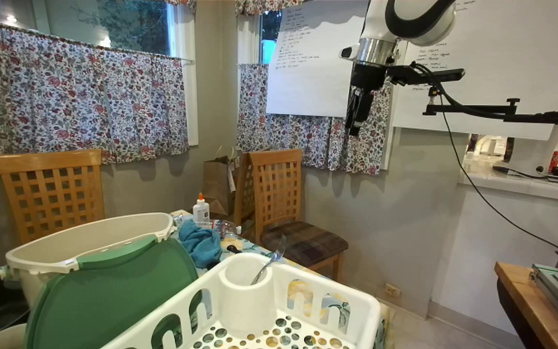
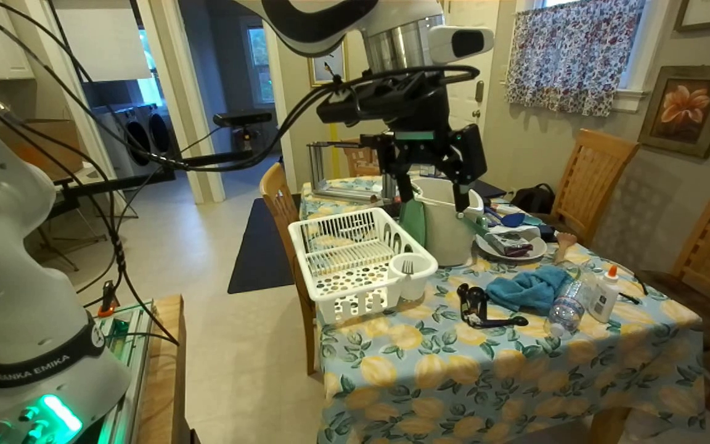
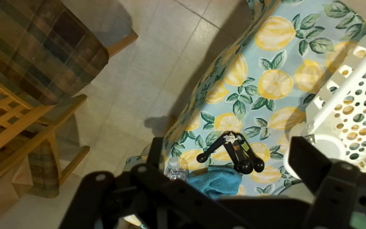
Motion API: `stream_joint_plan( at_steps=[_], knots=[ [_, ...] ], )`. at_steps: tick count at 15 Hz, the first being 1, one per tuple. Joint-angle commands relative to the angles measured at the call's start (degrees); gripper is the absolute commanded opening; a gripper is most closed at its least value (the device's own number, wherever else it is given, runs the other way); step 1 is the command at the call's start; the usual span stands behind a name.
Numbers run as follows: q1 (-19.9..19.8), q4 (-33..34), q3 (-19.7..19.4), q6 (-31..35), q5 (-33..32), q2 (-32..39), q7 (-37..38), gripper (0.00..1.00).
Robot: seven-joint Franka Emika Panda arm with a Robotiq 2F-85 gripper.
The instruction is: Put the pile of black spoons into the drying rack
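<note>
The black spoons (image 3: 233, 152) are measuring spoons bunched at their handle ends with a white tie. They lie fanned on the lemon tablecloth; an exterior view also shows the pile (image 2: 473, 306). The white drying rack (image 2: 355, 292) stands beside them on the table, with a utensil cup (image 2: 415, 288) at its corner holding a fork (image 1: 271, 261). The rack also shows at the right of the wrist view (image 3: 348, 83). My gripper (image 2: 434, 202) is open and empty, high above the table, fingers pointing down. In the wrist view, the spoons lie between its fingertips (image 3: 225, 141).
A teal towel (image 2: 527, 288) touches or nearly touches the spoons. A clear bottle (image 2: 567, 306) and a glue bottle (image 2: 604, 296) stand or lie beyond it. A tall cream bin (image 2: 447, 237) with a green panel (image 1: 124, 291) is beside the rack. Chairs (image 1: 279, 194) surround the table.
</note>
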Motion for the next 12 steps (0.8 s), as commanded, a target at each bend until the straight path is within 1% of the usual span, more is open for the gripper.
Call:
stream_joint_plan(
  at_steps=[1, 2, 3, 4, 7, 9, 12],
  knots=[
    [-1.55, 0.52, 1.51, 0.69, 0.03, 0.9, 1.08, 1.0],
    [-1.47, 1.54, 1.5, 0.7, 1.58, 2.19, -0.02, 1.0],
    [-1.42, 2.51, 1.88, 1.05, 1.16, 3.58, 0.93, 1.0],
    [-1.12, 2.79, 2.47, 1.97, 1.43, 4.3, 0.2, 1.0],
    [-0.78, 6.54, 4.66, 4.1, 2.17, 9.48, -0.67, 1.0],
    [-1.25, 9.62, 6.27, 5.35, 2.88, 13.2, -1.53, 1.0],
    [-2.89, 14.79, 8.67, 7.12, 6.06, 19.39, -3.96, 1.0]
  ],
)
